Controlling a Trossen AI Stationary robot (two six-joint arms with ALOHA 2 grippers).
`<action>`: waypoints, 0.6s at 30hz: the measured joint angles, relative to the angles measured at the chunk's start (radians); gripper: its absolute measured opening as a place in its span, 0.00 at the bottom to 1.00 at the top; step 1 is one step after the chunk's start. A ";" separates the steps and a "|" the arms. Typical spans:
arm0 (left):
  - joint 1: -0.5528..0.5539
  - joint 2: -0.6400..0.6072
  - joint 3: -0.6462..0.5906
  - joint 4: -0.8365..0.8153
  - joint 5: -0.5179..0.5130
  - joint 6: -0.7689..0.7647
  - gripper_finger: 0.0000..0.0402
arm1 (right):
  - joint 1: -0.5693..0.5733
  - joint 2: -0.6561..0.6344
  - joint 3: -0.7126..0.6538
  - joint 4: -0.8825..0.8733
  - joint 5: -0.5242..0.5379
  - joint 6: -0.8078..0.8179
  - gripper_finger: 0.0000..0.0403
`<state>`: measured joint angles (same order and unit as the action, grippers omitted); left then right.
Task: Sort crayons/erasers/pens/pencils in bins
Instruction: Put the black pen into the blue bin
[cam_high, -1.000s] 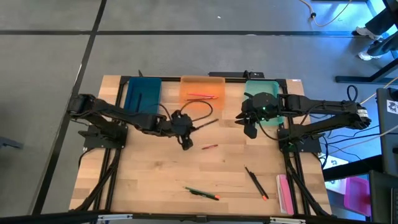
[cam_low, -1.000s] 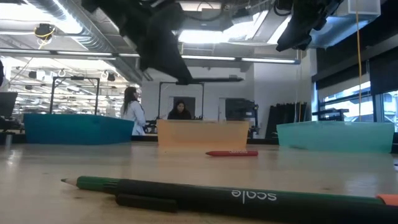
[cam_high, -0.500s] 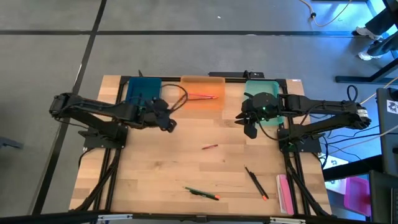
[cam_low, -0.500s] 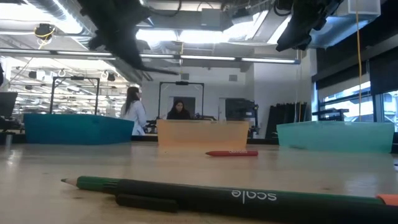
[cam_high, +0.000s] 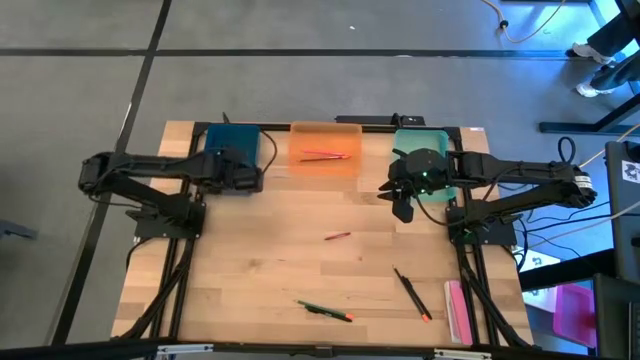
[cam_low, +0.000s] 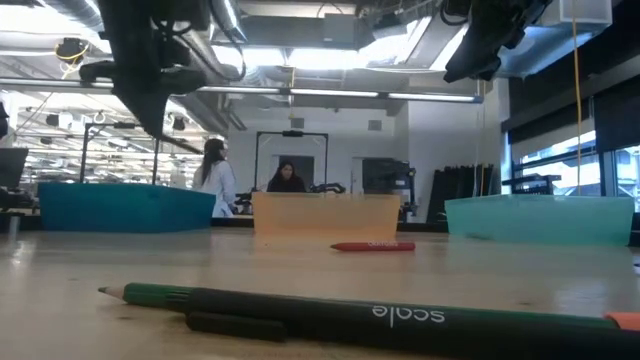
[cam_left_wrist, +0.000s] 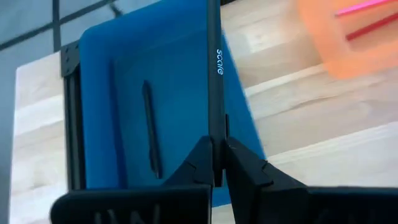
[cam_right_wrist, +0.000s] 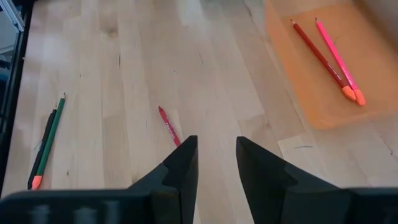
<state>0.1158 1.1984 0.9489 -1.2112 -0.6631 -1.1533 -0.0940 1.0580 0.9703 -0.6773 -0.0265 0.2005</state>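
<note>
The left gripper (cam_left_wrist: 216, 163) hangs over the dark teal-blue bin (cam_high: 228, 150) at the far left of the worktop (cam_high: 260, 270), jaws pinching a black pen (cam_left_wrist: 214, 74) by one end so its length runs out over the bin, a pose suited to dropping it in beside another dark pen (cam_left_wrist: 151, 130) already lying there. The right gripper (cam_right_wrist: 216, 163) hovers just beside the near left corner of the mint green bin (cam_high: 432, 138), jaws spread and empty.

The orange bin (cam_high: 325, 160) between them holds a red pencil (cam_right_wrist: 318, 55) and a pink one (cam_right_wrist: 337, 57). Still loose on the worktop are a red crayon (cam_high: 337, 236) near the middle, a green pencil (cam_high: 322, 310) with a dark pen touching it at the near edge, and two more dark sticks (cam_high: 410, 292) to their right. Sorting looks partly done.
</note>
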 joint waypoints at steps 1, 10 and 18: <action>0.010 0.000 0.000 -0.008 0.005 -0.004 0.03 | 0.000 0.000 0.000 0.000 0.000 0.000 0.28; 0.128 0.000 -0.123 0.041 0.107 -0.008 0.03 | 0.000 0.000 0.000 0.000 0.000 0.000 0.28; 0.178 0.000 -0.294 0.307 0.161 0.041 0.03 | 0.000 0.000 0.000 0.000 0.000 0.001 0.28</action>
<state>0.2942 1.1984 0.6551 -0.9043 -0.5025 -1.1119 -0.0940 1.0580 0.9703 -0.6773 -0.0265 0.2017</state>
